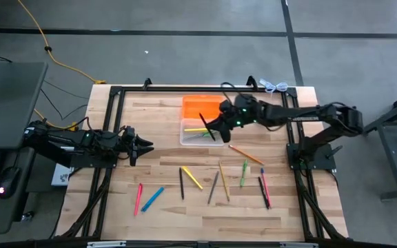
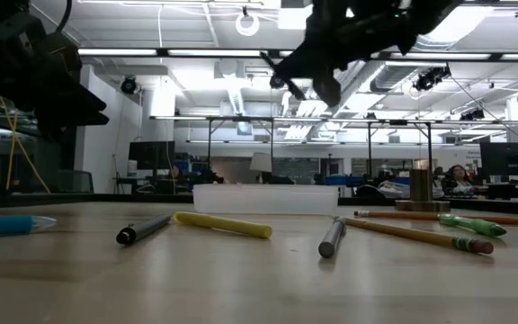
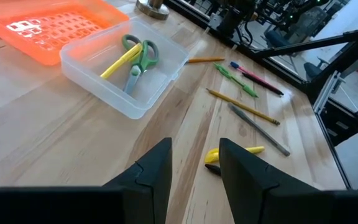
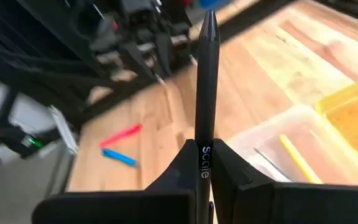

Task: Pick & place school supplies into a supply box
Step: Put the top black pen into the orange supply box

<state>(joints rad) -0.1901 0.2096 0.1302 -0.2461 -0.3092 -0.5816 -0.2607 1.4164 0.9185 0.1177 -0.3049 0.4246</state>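
Supply box [image 1: 200, 132] — wooden table [image 1: 164, 213]

We note a wooden table [image 1: 157, 117] carrying a clear box [image 1: 191, 136], an orange tray [image 1: 200, 107] behind the right gripper [image 1: 211, 127], and loose pens [image 1: 219, 182] beyond the left gripper [image 1: 143, 146].

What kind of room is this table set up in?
Probably a robotics lab or workshop: bare concrete floor with a yellow cable, open ceiling with strip lights, and equipment benches behind the table.
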